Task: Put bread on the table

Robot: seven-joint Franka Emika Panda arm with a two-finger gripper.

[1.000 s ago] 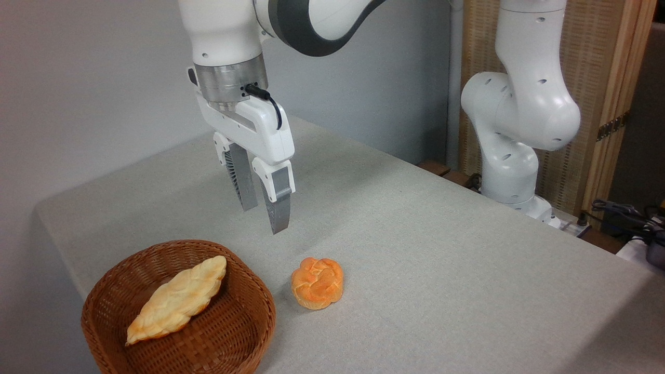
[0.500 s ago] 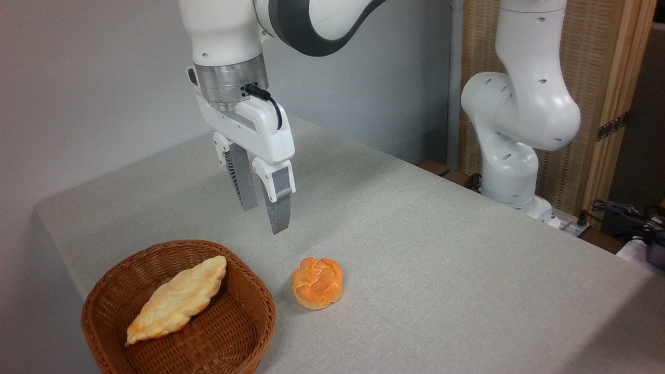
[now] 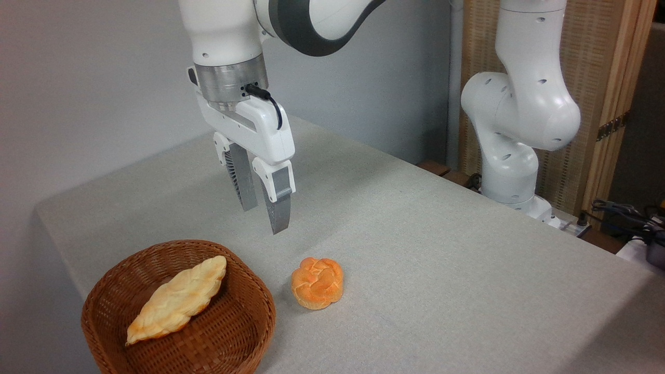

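While the gripper (image 3: 264,217) hangs empty above the grey-clothed table (image 3: 415,218), its two fingers fully parted, the long braided bread (image 3: 177,300) lies in the brown wicker basket (image 3: 244,332) at near left, just left of a round orange knotted roll (image 3: 317,283).

Nothing has shifted; the fingers (image 3: 275,200) hang exactly as before.

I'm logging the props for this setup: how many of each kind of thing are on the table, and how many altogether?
Long braided loaf: 1, the bread, lying in the basket
Round knotted roll: 1, the orange roll, on the table cloth
Wicker basket: 1, the brown basket
Total: 3
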